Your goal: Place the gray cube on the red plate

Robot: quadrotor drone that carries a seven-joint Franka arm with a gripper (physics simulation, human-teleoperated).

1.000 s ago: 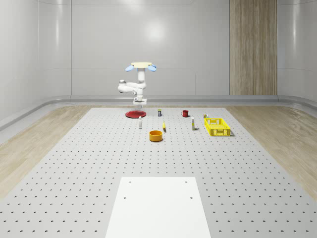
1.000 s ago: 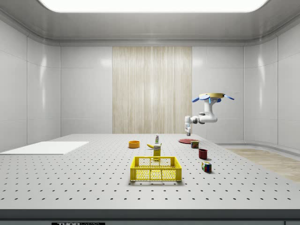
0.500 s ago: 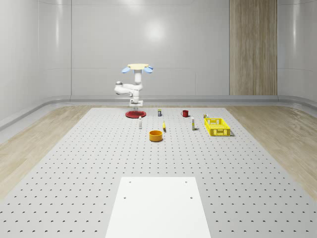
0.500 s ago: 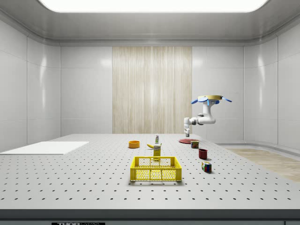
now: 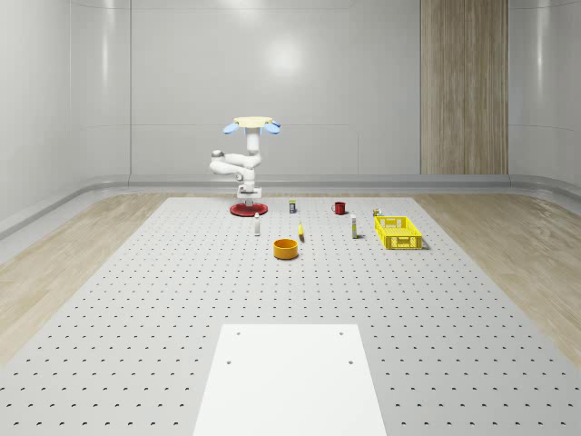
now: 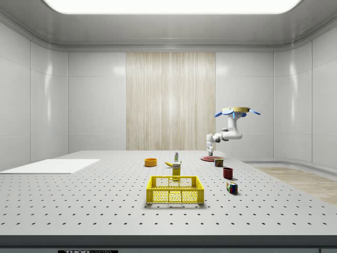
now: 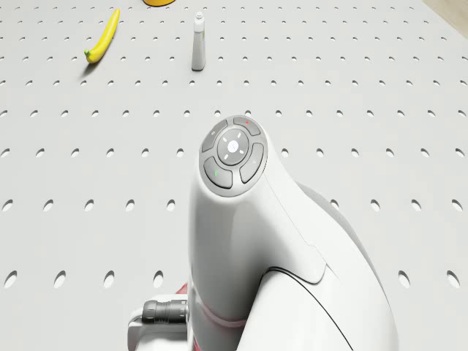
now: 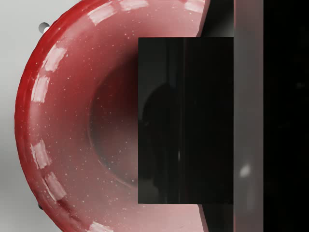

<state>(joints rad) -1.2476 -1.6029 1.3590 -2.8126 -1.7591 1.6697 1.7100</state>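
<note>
Gray cube [image 8: 186, 121] sits dark and square-faced in my wrist view, its edges running straight with the frame, directly over the red plate [image 8: 63, 125]; whether it touches the plate I cannot tell. My gripper [image 5: 247, 193] hangs just above the plate [image 5: 246, 209] at the table's [image 5: 136, 300] far end, while my drone body [image 5: 253, 123] hovers over it. Whether my fingers are clamped on the cube I cannot tell. Nearest neighbours are a small white bottle [image 7: 197, 42] and a small dark can; the orange bowl [image 5: 286, 248], red mug [image 5: 339, 207] and yellow crate [image 5: 398, 232] stand well apart. Bare perforated tabletop lies on the whole-scene view's left.
</note>
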